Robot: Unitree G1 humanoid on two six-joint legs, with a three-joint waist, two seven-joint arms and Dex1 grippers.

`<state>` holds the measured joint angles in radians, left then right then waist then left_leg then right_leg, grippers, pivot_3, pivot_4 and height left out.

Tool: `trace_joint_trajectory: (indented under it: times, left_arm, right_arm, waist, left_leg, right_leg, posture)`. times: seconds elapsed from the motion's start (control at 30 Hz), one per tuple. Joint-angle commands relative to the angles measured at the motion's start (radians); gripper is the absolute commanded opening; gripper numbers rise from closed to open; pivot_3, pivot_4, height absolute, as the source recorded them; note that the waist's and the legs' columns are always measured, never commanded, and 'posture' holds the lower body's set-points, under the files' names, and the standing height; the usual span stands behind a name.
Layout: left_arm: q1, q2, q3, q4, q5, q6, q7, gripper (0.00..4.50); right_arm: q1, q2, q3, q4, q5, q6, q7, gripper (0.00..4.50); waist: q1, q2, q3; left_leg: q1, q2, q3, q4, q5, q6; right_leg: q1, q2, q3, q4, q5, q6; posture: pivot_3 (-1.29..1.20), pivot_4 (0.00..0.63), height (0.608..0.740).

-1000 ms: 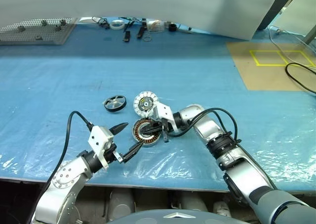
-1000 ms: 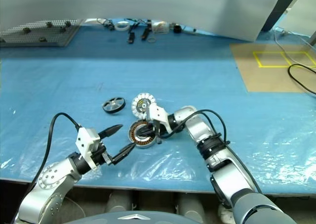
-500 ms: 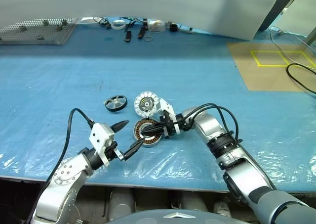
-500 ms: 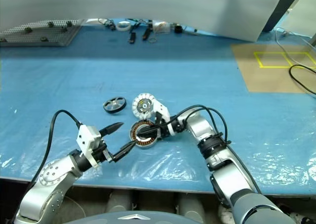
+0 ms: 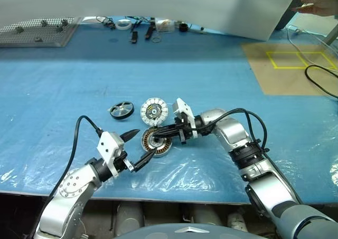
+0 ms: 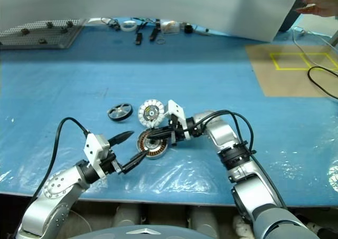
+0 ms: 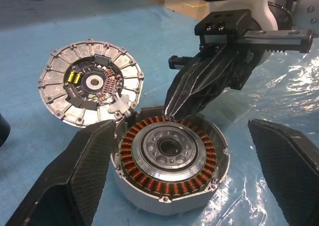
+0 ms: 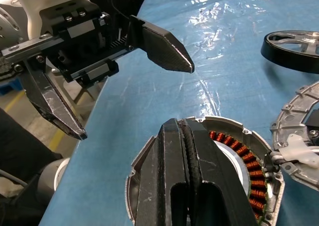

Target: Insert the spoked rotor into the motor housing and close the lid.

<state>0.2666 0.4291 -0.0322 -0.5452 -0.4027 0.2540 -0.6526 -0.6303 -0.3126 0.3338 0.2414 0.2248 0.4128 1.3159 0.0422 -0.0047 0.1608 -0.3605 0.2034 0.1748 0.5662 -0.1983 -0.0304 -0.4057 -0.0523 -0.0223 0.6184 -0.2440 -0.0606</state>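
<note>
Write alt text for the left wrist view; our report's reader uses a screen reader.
The motor housing, copper windings ringing its hub, sits on a blue sheet between the open left pincer's two black fingers. The shut right pincer rests its tips at the housing's far rim, and the lid lies beside the housing, face up.

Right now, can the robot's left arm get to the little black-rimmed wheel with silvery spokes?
Probably yes: the black-rimmed spoked wheel lies alone on bare blue table, and the left gripper has open jaws nearby.
</note>
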Motion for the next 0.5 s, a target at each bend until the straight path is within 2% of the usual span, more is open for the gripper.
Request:
trace_joint_trajectory:
  times: [0.03,0.3,0.5]
  left_arm:
    - [0.020,0.006,-0.003,-0.055,-0.015,0.001,0.004,4.50]
    - [0.059,0.026,0.033,-0.062,-0.016,-0.006,0.005,4.50]
    - [0.084,0.034,0.075,-0.006,-0.028,-0.042,-0.020,4.50]
  right_arm:
    - [0.022,-0.021,0.034,-0.010,-0.047,-0.084,-0.010,0.03]
    - [0.032,-0.032,0.042,0.002,-0.089,-0.193,-0.034,0.03]
    - [0.022,-0.127,-0.045,-0.077,-0.033,-0.148,-0.025,0.03]
  waist:
    - [0.001,0.000,0.000]
    - [-0.002,0.000,0.000]
    - [0.002,0.000,0.000]
  left_leg:
    - [0.000,0.000,0.000,0.000,0.000,0.000]
    - [0.000,0.000,0.000,0.000,0.000,0.000]
    - [0.000,0.000,0.000,0.001,0.000,0.000]
  right_leg:
    - [0.000,0.000,0.000,0.000,0.000,0.000]
    - [0.000,0.000,0.000,0.000,0.000,0.000]
    - [0.000,0.000,0.000,0.000,0.000,0.000]
  posture:
    - [0.00,0.150,0.740]
    - [0.00,0.150,0.740]
    - [0.00,0.150,0.740]
